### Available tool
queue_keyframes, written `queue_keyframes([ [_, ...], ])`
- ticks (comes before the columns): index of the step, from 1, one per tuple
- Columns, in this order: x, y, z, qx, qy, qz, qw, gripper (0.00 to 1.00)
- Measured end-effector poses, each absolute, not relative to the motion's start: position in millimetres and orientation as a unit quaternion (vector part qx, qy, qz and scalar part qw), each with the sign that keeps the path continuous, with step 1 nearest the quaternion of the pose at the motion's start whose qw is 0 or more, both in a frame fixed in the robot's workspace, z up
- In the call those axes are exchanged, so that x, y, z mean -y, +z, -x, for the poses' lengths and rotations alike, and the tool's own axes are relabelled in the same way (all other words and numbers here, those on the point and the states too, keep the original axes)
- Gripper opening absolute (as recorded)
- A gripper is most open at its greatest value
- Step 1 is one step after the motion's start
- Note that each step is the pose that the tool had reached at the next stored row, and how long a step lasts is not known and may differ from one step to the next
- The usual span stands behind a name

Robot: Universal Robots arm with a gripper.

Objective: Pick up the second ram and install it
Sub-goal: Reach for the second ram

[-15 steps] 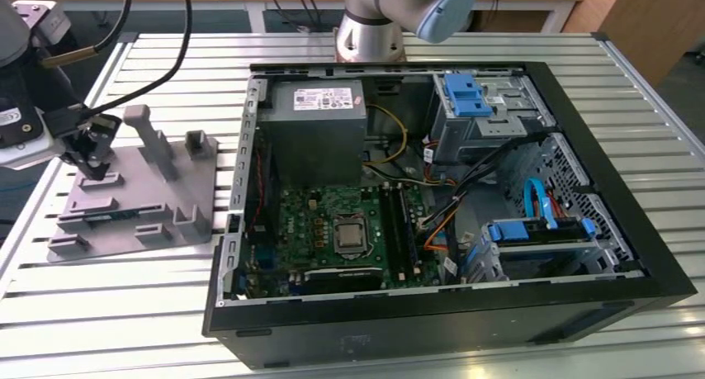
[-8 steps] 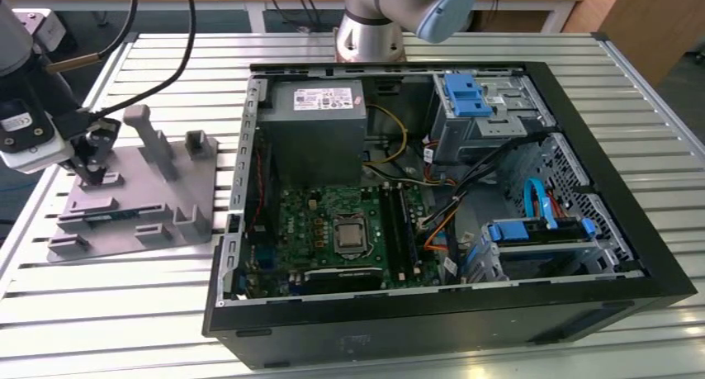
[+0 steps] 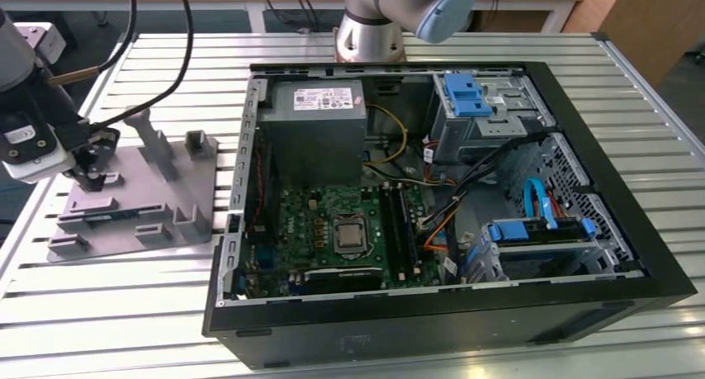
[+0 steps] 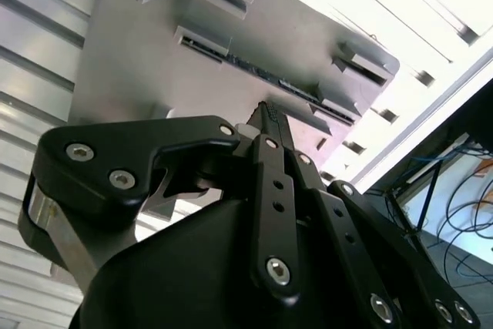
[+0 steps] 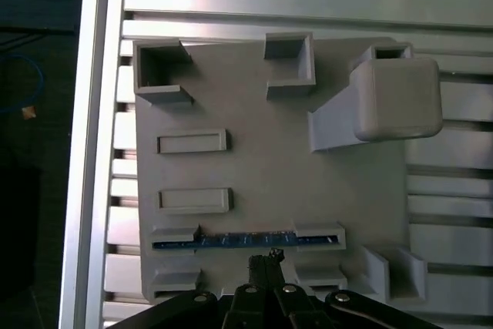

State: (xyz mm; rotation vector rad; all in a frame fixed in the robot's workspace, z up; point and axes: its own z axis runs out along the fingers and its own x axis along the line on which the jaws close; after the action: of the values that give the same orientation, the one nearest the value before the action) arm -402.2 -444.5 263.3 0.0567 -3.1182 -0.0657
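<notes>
Second ram [image 5: 246, 240]: thin, narrow dark blue-green stick, seen edge-on. It stands on its long edge between two end holders of the grey fixture plate [image 5: 269, 175], near one edge of the plate. In the exterior view the ram [image 3: 111, 217] has its long axis running roughly from that view's left to right, slightly tilted. The claw [image 5: 269, 256] has its fingers together and holds nothing, with the tips close by the stick's middle. The plate sits on the slatted desk [image 3: 165, 65], on the exterior view's left of the open PC case [image 3: 617, 292].
</notes>
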Motion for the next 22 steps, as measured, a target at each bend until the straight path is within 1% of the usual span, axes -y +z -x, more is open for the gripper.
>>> queue_keyframes([
  [22, 444.4, 225.0, 406.0, 1.0, -0.021, -0.019, 0.011, 0.1],
])
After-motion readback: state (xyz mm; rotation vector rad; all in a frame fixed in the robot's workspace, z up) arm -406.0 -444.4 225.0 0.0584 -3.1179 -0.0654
